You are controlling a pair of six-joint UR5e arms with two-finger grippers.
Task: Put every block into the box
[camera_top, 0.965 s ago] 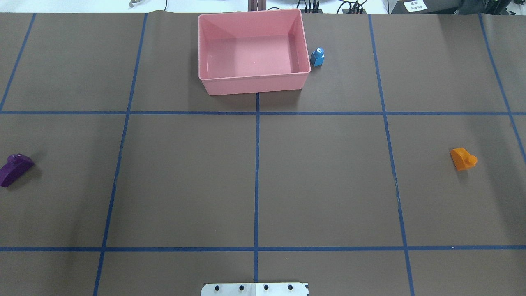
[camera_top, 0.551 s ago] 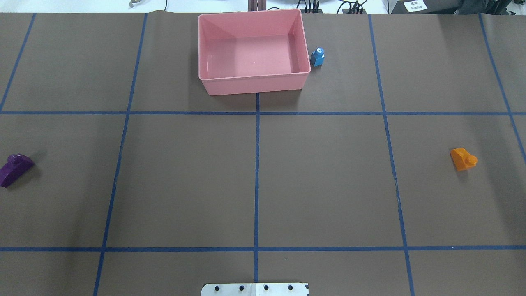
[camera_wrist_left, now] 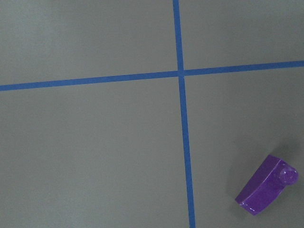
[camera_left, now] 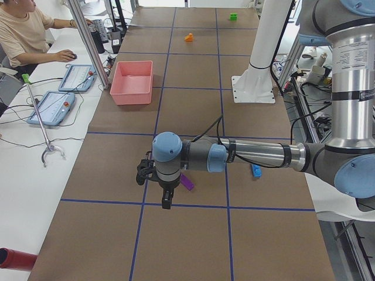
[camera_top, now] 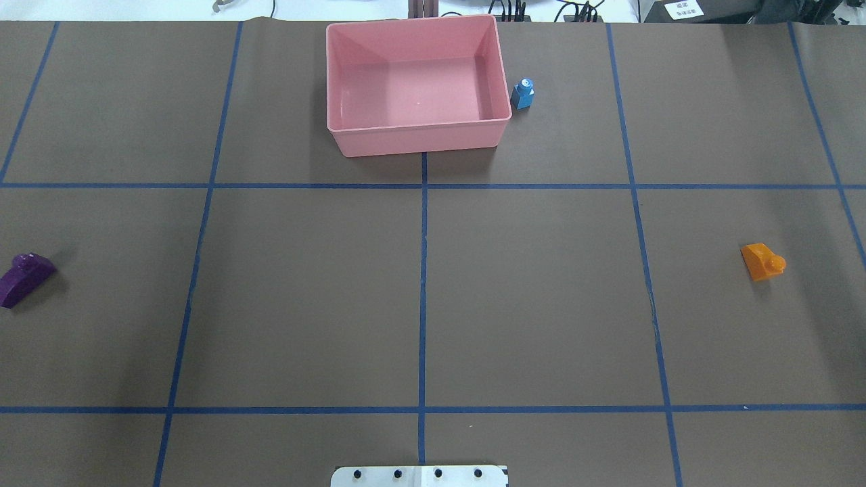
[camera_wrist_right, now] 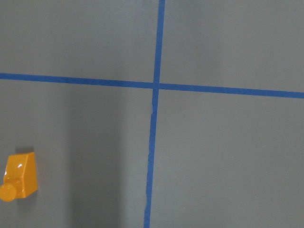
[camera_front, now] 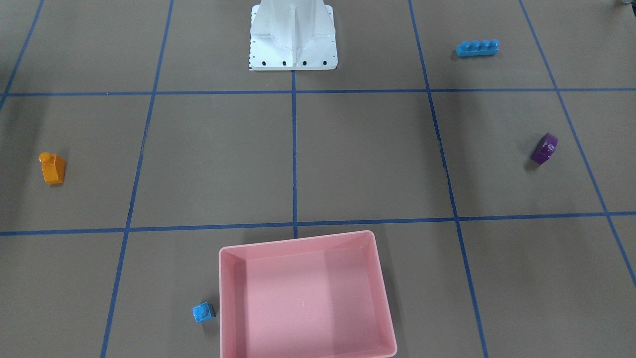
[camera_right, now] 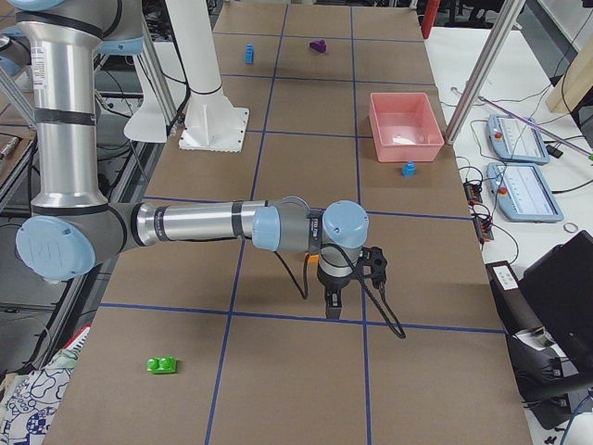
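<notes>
Evidently nothing on the table (camera_top: 304, 291) had shifted over the last second. In the overhead view the pink box (camera_top: 418, 138) sat at the far edge as before. The tiny blue cube (camera_top: 522, 95) stood just beside its right wall, the purple block (camera_top: 26, 279) lay far out at the left edge, and the orange block (camera_top: 762, 262) lay far out on the right, each in its former place. The left arm (camera_left: 252, 153) hung low near the purple block, and the right arm (camera_right: 195, 222) reached low over the table; whether either arm's jaws were open or closed could not be told. The long blue block (camera_front: 477, 47) lay near the robot base (camera_front: 293, 44) on the left arm's side, and the green block (camera_right: 163, 365) lay well apart, out past the right arm.
</notes>
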